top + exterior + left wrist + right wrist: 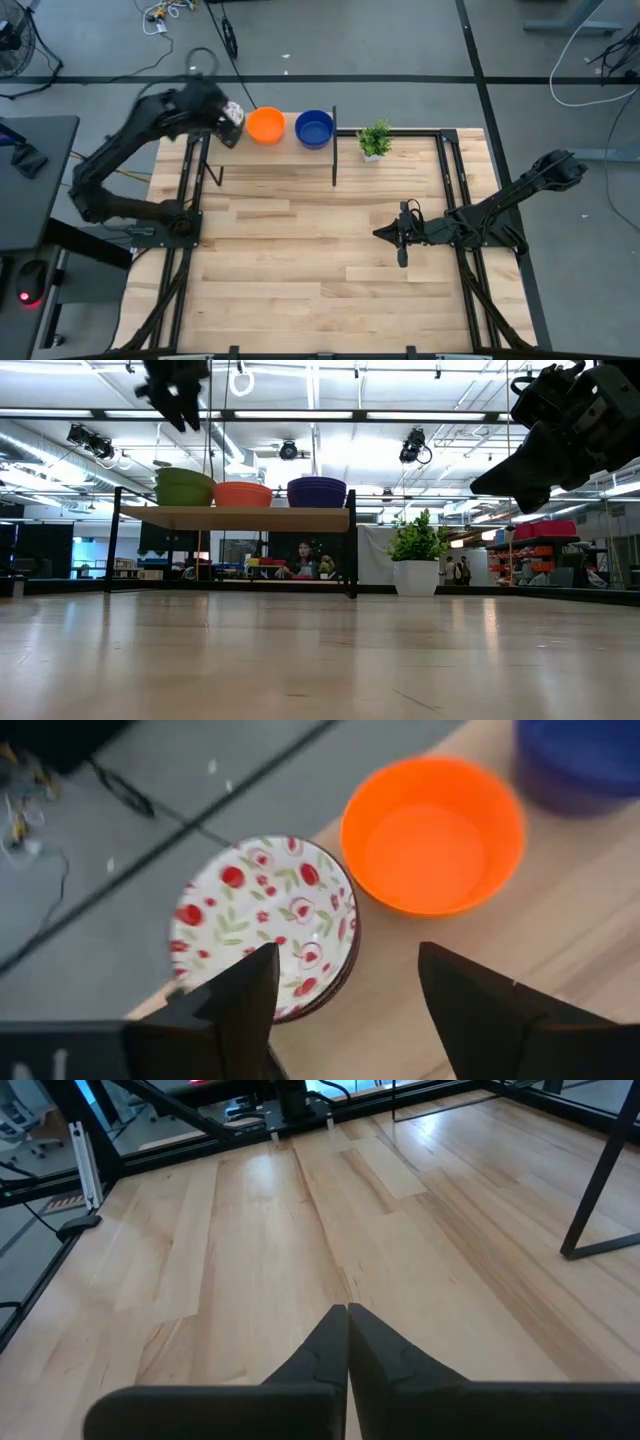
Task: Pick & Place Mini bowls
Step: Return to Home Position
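Note:
Three stacks of mini bowls stand on a raised wooden shelf (235,517) at the table's far edge. They are a white floral stack (265,925) with green outsides (184,487), an orange stack (266,125) and a blue stack (314,128). My left gripper (345,1005) hangs open and empty well above the floral stack, as the low view (175,390) shows. My right gripper (347,1342) is shut and empty, above the bare table on the right (383,234).
A small green potted plant (375,140) stands on the table just right of the shelf. The shelf's black legs (334,150) reach down to the table. Bare wood lies across the table's middle and near side (300,270). A person sits in the room behind (303,560).

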